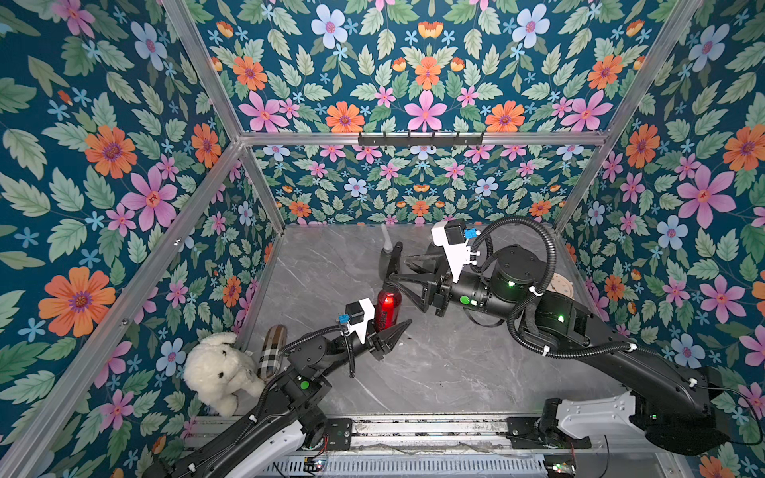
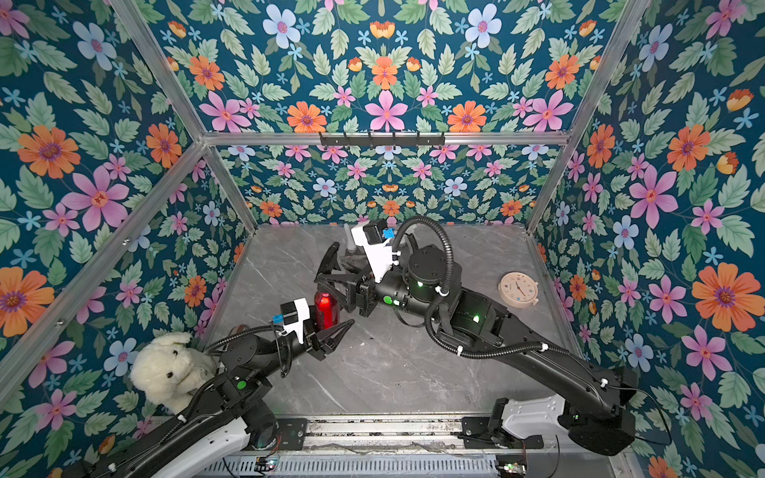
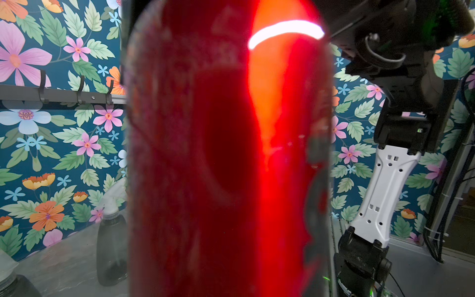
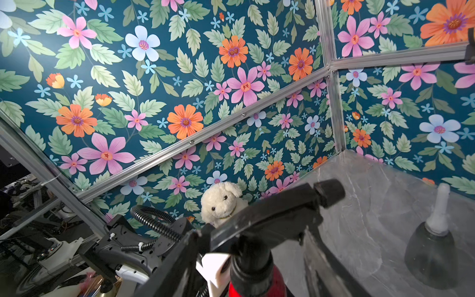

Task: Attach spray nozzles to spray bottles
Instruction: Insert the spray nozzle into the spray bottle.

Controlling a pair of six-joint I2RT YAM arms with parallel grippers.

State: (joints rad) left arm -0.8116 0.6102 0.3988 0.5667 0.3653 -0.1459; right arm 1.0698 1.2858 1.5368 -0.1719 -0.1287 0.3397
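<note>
The red bottle (image 1: 386, 306) stood upright near the middle of the bench (image 1: 447, 372). The black nozzle (image 4: 270, 216) sat on its neck, with the collar over the mouth and the spout pointing toward 12 o'clock. Whether the collar was screwed fully down, I cannot tell.

The left pincer (image 1: 399, 329) reached in from 7 o'clock and was closed beside the lower body of the red bottle. In the left wrist view the red body filled the middle of the picture. The right pincer (image 4: 257, 231) came in from 3 o'clock at the height of the black nozzle. Its jaws stood apart, one on each side of the collar with a small gap on both sides, so it gripped nothing.

At 12 o'clock from the red bottle, closer to the back wall, a grey bottle (image 4: 431, 257) stood upright with a whitish nozzle (image 4: 439, 210) on its neck. A second grey bottle (image 3: 18, 285) showed only at the edge of the left wrist view, as a shoulder and the pale collar of a nozzle.

In the bench corner at 8 o'clock sat a white plush dog (image 1: 219, 372), and a plaid case (image 1: 273, 351) lay just beside it. A round clock (image 2: 518, 289) lay at 3 o'clock, near the side wall and well apart from the bottles.
</note>
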